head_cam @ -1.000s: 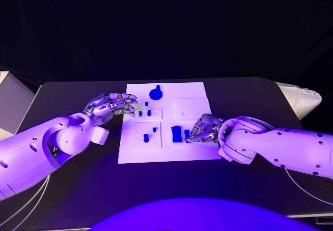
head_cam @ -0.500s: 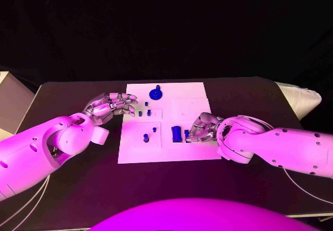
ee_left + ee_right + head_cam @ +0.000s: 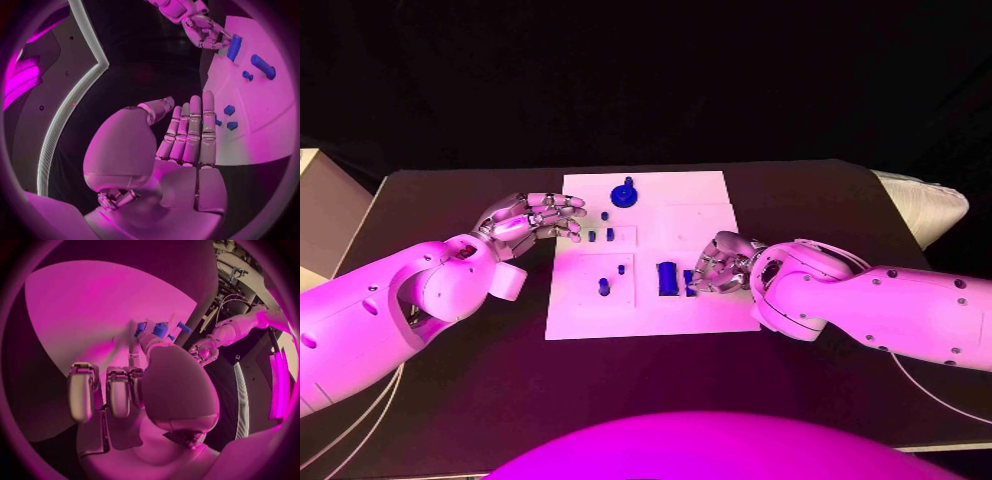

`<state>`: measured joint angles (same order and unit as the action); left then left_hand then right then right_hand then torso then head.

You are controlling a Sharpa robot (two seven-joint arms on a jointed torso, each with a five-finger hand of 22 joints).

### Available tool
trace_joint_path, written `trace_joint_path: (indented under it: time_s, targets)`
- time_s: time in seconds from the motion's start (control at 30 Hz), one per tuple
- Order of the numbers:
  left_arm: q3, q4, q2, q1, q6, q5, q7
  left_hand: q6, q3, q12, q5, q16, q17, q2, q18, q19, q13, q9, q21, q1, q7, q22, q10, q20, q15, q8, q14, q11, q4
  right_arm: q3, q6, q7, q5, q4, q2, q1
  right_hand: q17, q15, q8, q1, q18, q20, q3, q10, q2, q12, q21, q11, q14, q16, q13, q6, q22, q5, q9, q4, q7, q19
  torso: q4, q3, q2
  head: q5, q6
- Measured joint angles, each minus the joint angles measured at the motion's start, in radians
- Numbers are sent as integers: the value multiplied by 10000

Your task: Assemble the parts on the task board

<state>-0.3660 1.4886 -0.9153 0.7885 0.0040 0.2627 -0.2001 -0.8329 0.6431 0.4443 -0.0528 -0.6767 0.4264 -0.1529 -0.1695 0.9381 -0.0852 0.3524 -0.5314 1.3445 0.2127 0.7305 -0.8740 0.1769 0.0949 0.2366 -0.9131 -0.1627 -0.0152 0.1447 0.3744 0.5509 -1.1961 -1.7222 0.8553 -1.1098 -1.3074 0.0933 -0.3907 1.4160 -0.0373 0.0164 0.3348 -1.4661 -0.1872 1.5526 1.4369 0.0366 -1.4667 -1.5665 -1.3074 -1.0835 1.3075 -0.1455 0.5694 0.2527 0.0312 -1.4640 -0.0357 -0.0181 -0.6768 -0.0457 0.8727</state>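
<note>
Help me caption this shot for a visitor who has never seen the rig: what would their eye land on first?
Probably the white task board in the middle of the black table, dotted with small blue parts. Next, the two silver hands flanking it: the left hand hovers at the board's left edge, holding nothing, while the right hand has its fingers down at a blue block near the board's right side. A round blue part with a knob stands at the far end.

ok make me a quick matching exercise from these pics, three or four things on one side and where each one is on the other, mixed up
Things:
1. left hand
2. right hand
3. round blue part
4. task board

Places:
A. at the board's far edge
B. middle of the black table
C. by the board's left edge, holding nothing
D. at the blue block near the board's right side

Pairs: 1-C, 2-D, 3-A, 4-B
</note>
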Motion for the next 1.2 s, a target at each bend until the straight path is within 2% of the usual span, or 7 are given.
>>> trace_joint_path:
  time_s: [0.53,0.67,0.8,0.87,1.03,1.13,1.2]
  targets:
    - [0,-37,-1,-13,0,1,-6,0,0,0,0,0,-1,0,1,0,-1,1,0,0,0,0,0,0,0,0,0,0,0,27,387,-194,-22,-108,298,35,0,-1,1,-185,0,0,-2,0,-186,0,0,-1,0,0,1,1,-2,-115,-25,79,1,0,7,-4,7,4,0]
    - [1,-47,6,-17,-1,1,-15,0,0,0,0,0,-2,0,1,0,-1,2,0,0,0,0,0,0,0,-1,0,0,0,-1,642,-670,274,-61,398,8,0,-1,80,-235,0,0,-26,-1,-236,-112,-201,-6,0,0,1,168,-2,-133,-101,185,168,0,9,-11,12,4,0]
    - [2,-86,32,-20,-17,-9,-44,0,0,38,0,0,-2,40,1,0,-2,2,0,-40,0,0,0,0,0,-1,0,0,0,-33,993,-1622,976,233,447,-54,0,-80,230,-275,0,0,-30,5,-276,-342,-753,-148,3,80,-3,376,-2,-252,-168,252,302,-1,13,-16,23,5,0]
    - [2,-124,70,-22,-37,-19,-78,0,0,38,0,0,11,40,1,0,-2,2,0,-40,0,0,0,0,0,66,0,0,0,-59,1185,-2328,1551,515,432,-110,1,-136,308,-275,-10,64,-6,-3,-276,-873,-1661,-233,21,321,-7,505,3,-361,-204,261,383,-23,15,-23,41,5,-2]
    - [2,-272,193,-25,-168,-50,-232,-152,29,116,0,92,17,80,1,-60,-2,36,89,-79,-77,0,-140,16,0,225,0,121,29,-111,1569,-4120,3183,1425,221,-227,-7,-271,439,-234,-400,239,291,120,-234,-2182,-3881,-411,-14,904,-7,837,6,-581,-243,89,548,18,20,-53,131,11,-111]
    - [2,-390,269,-26,-294,-80,-341,-288,29,67,0,375,-31,80,1,-216,54,42,221,-79,-144,-11,-419,-1,-80,325,-107,163,29,-139,1716,-4965,4031,1954,51,-260,852,-437,487,-191,-958,382,570,1264,-278,-4485,-7438,-556,119,2194,164,1107,-116,-619,-240,-18,708,825,21,-73,211,35,-230]
    - [2,-536,355,-26,-441,-117,-451,-345,29,-100,0,699,-116,59,1,-390,111,52,374,-100,-200,-77,-597,17,-55,346,-165,191,29,-162,1819,-5660,4759,2467,-144,-274,2260,-532,543,-191,-1283,468,789,2289,-278,-6511,-10195,-664,678,3505,1285,1314,-1054,-619,-238,-91,809,1536,21,-88,277,51,-331]
